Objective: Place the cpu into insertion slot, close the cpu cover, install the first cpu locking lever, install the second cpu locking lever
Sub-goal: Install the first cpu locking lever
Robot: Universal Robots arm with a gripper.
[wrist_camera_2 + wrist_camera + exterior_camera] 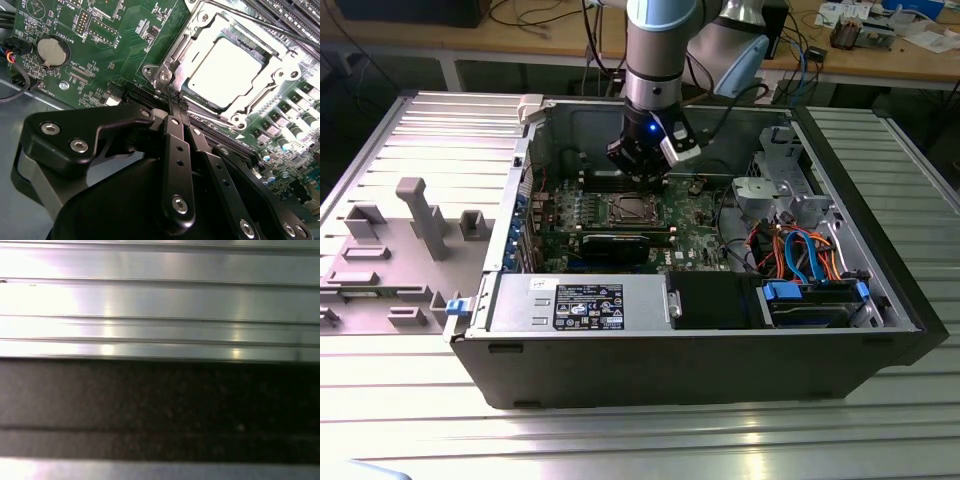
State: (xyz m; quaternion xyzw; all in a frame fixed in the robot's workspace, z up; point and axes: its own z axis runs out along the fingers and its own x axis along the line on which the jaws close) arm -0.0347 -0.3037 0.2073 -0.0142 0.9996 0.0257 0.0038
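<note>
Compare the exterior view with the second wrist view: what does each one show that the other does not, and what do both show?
Exterior view alone: the whole open black computer case, the grey power supply box with a label and the blue drive cage.

Second wrist view alone: the round silver coin battery and the fingers shut beside the socket.

Both: the green circuit board, the silvery-grey square cpu under the silver cpu cover frame, and the gripper.

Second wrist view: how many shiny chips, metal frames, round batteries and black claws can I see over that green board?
Flat square cpu with a silvery metal top: 1
Thin silver metal cpu cover frame around it: 1
Round silver coin battery: 1
Black gripper: 1
Total: 4
</note>
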